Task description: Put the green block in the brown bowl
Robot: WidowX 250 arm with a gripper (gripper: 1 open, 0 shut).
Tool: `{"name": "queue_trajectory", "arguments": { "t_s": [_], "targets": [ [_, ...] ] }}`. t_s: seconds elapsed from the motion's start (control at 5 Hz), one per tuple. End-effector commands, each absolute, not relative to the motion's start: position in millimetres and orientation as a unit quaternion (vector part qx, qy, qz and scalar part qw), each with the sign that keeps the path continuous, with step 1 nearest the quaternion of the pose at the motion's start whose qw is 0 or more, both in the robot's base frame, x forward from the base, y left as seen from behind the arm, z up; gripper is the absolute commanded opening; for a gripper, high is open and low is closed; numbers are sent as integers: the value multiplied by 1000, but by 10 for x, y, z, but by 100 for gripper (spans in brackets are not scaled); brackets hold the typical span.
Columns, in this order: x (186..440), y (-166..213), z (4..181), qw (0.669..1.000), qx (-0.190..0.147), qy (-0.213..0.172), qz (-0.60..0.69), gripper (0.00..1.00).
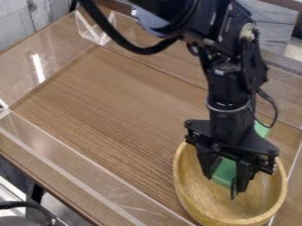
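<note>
The brown bowl (192,196), light tan wood with a thick rim, sits at the front right of the wooden table. My black gripper (228,183) points straight down into it, its fingertips low inside the bowl. Between the two fingers shows the green block (224,174), a small bright green piece that the fingers partly hide. The gripper is shut on it. I cannot tell whether the block touches the bowl's bottom.
Clear plastic walls (71,163) fence the wooden table (106,106) along its front and left sides. The black arm (230,62) rises from the bowl toward the top of the view. A small green patch (263,129) shows behind the wrist; what it is I cannot tell.
</note>
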State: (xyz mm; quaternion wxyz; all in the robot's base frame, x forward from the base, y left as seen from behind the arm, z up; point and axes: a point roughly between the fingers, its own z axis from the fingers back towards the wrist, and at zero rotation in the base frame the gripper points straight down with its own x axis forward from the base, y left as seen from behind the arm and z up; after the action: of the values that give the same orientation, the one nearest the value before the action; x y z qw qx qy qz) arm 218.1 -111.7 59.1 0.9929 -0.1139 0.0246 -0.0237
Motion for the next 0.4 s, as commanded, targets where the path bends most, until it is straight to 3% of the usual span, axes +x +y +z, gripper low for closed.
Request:
{"name": "queue_trajectory", "arguments": {
  "t_s": [0.0, 0.2],
  "targets": [
    [2322, -1131, 708, 992, -124, -2, -22, 0],
    [2334, -1132, 693, 992, -126, -1, -23, 0]
  ]
}}
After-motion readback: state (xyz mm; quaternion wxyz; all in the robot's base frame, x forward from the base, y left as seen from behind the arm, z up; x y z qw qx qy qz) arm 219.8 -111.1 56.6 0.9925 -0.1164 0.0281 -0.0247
